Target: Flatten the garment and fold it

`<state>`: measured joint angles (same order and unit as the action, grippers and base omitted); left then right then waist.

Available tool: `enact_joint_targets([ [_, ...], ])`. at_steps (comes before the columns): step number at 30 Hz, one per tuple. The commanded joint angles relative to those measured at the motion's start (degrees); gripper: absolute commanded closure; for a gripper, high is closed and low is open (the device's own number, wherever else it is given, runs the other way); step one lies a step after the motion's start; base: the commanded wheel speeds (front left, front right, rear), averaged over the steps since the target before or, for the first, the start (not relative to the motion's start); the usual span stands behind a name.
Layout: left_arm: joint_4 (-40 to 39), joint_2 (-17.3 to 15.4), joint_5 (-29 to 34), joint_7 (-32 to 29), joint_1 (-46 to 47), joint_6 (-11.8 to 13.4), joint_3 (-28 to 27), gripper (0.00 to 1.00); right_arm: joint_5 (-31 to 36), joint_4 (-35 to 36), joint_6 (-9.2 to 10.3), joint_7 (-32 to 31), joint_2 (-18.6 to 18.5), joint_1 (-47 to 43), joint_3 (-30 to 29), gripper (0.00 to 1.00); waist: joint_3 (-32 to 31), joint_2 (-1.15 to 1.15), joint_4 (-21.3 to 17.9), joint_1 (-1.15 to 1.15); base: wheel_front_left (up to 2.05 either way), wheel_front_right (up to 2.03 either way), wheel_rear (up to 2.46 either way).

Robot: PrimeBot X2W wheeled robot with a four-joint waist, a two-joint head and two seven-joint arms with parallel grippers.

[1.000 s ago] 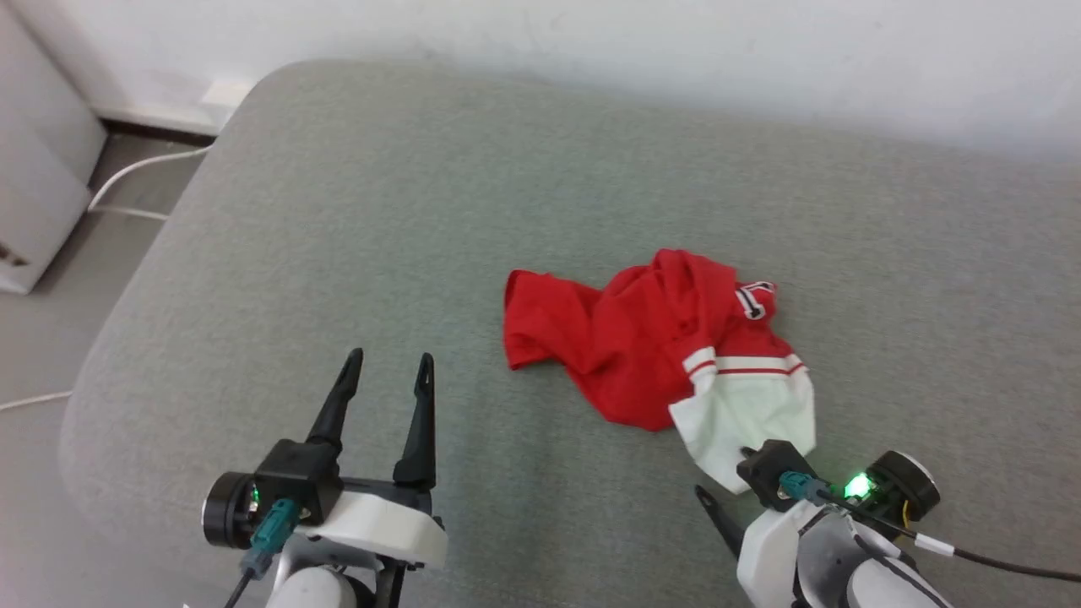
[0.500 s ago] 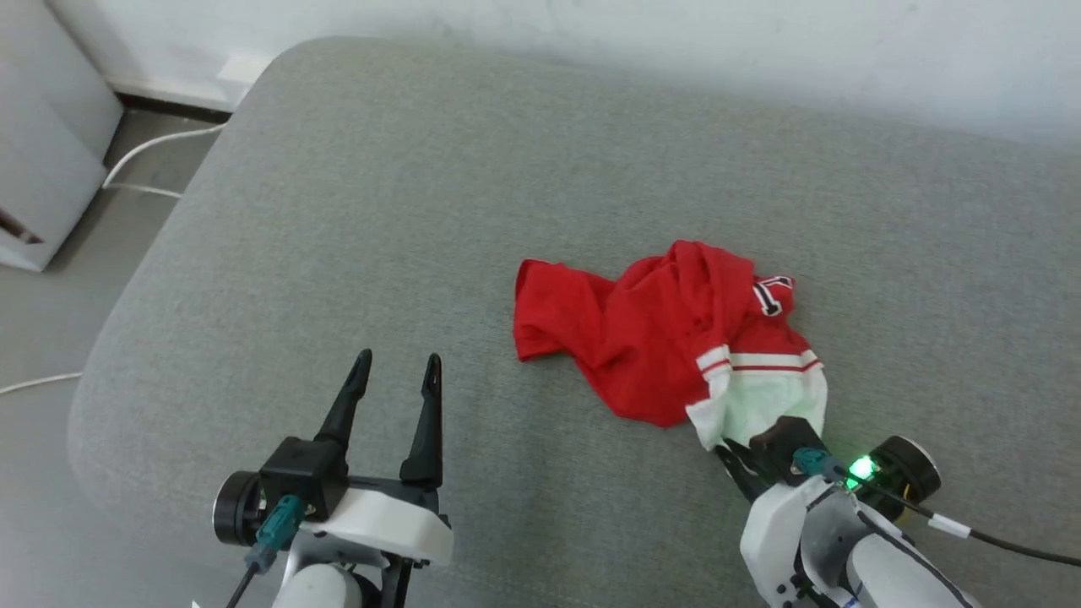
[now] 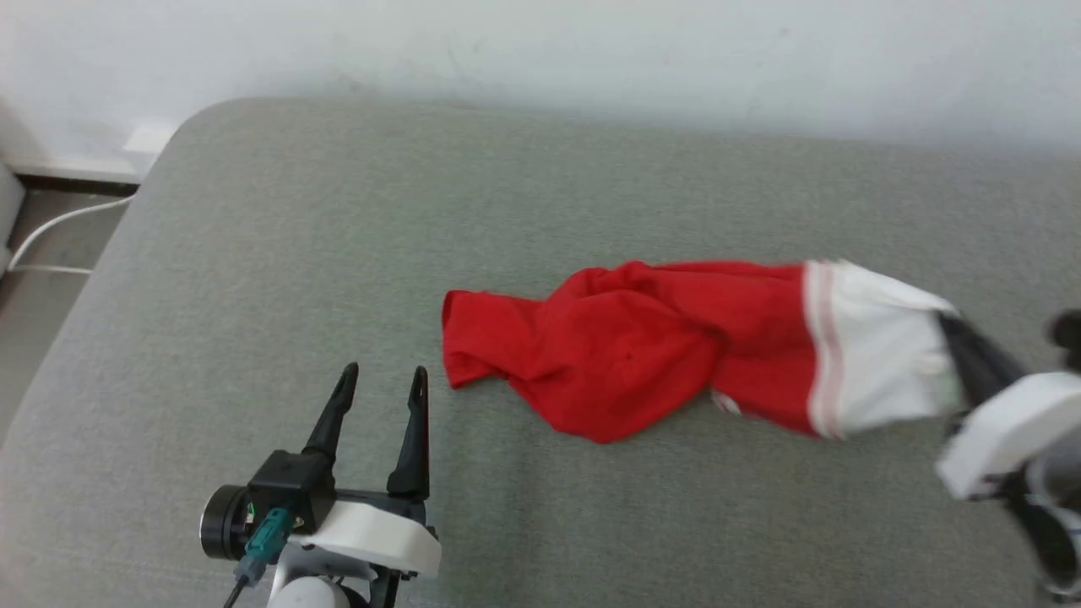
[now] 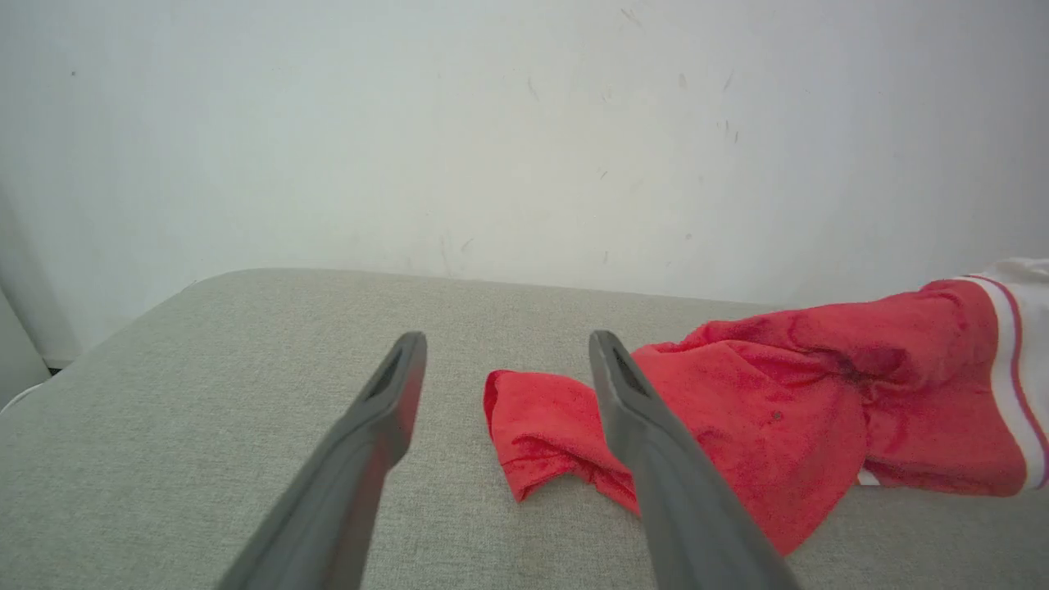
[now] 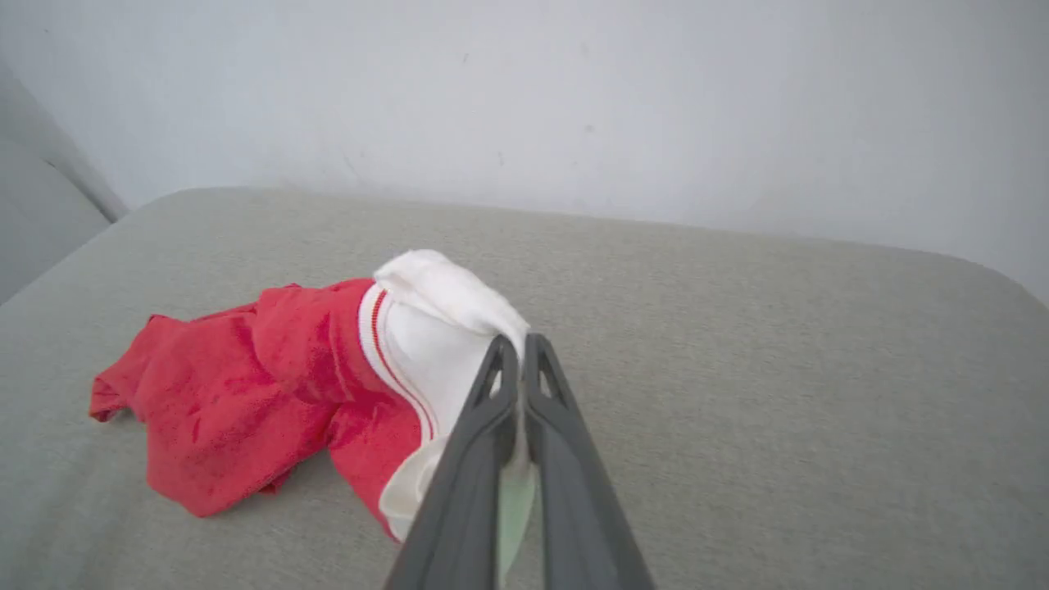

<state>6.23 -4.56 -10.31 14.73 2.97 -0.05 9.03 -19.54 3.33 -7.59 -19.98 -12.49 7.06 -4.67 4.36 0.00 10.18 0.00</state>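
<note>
- The right hand (image 5: 514, 348) is clenched on the white sleeve (image 5: 426, 328) of the garment (image 3: 625, 355). Its two dark fingers are pressed together with white cloth pinched between them.
- In the head view this hand sits at the far right edge, blurred, with the sleeve drawn out toward it.
- A striped seam (image 3: 823, 355) in red and white joins the sleeve to the red body of the shirt.
- From the sleeve, the red body stretches leftward in a long, crumpled, creased shape and ends in a loose folded corner.
- The garment rests near the middle of a grey cushion (image 3: 338, 236). Whether the sleeve end touches the fabric below cannot be told.
- The left hand (image 3: 385, 371) is released and empty, its two fingers spread apart.
- It sits over the near left part of the cushion, fingertips pointing toward the garment's left corner, near it but apart.
- A pale wall (image 3: 540, 51) rises behind the cushion.
- A white cable (image 3: 51, 232) lies on the floor at the far left.
</note>
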Motion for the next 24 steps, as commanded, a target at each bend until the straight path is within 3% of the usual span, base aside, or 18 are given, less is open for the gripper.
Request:
enact_joint_targets([
  [1,-0.1,0.4,0.6,0.3,-0.3,-0.6,-0.3,0.00,1.8,1.0,0.10,-1.3,0.1,-0.8,-2.8,1.00,0.5,0.00,-1.4,0.00,0.00,0.00,0.00],
  [7,0.1,0.8,1.2,0.3,1.5,-1.5,-0.4,0.00,10.0,-3.9,0.10,-4.1,0.9,-1.9,-15.8,1.00,3.2,0.00,-2.0,0.00,0.00,0.00,0.00],
  [12,0.9,1.2,1.4,0.3,2.8,-2.0,-0.2,0.00,14.7,-11.9,0.10,-1.2,1.0,-1.1,-19.1,1.00,4.3,0.00,-2.3,0.00,0.00,0.00,0.00],
  [13,1.2,1.2,1.5,0.3,3.0,-2.2,0.0,0.00,15.5,-13.0,0.10,-0.3,1.1,-0.8,-19.0,0.00,4.4,0.00,-2.4,0.00,0.00,0.00,0.00],
  [18,2.6,1.4,0.8,0.3,3.3,-2.9,0.1,0.00,16.6,-14.1,0.10,6.3,1.5,0.6,-14.0,0.00,3.2,0.00,-4.2,0.00,0.00,0.00,0.00],
  [24,6.8,1.5,-2.5,-1.8,3.4,-4.7,2.8,0.00,17.4,-6.7,0.10,14.1,1.9,-1.2,-7.1,0.00,1.5,0.00,-7.4,0.00,0.00,0.00,0.00],
])
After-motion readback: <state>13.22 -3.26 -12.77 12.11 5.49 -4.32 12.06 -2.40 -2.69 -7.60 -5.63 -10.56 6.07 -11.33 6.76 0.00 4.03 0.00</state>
